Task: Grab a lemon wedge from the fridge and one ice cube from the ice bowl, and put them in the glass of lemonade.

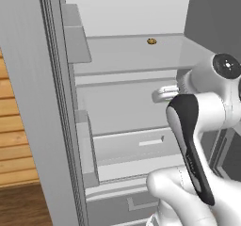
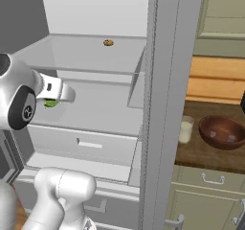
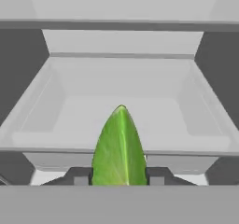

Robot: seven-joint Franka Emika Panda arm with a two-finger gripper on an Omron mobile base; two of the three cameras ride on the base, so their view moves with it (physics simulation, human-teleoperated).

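Tall grey French-door fridge (image 2: 165, 104): doors stood open, pale shelves and a drawer exposed. Small brown round item (image 2: 108, 42): lay on the upper shelf, toward 12 o'clock in the right base view. Two-finger gripper (image 3: 119, 177): reached inside the fridge, its dark fingertips (image 3: 80, 176) pressed against both sides of the bright lime-green curved lemon wedge (image 3: 119, 148). Clear whitish tumbler of lemonade (image 2: 185, 129): stood on the wooden counter just beside the dark reddish-brown round ice bowl (image 2: 221, 132), at 3 o'clock.
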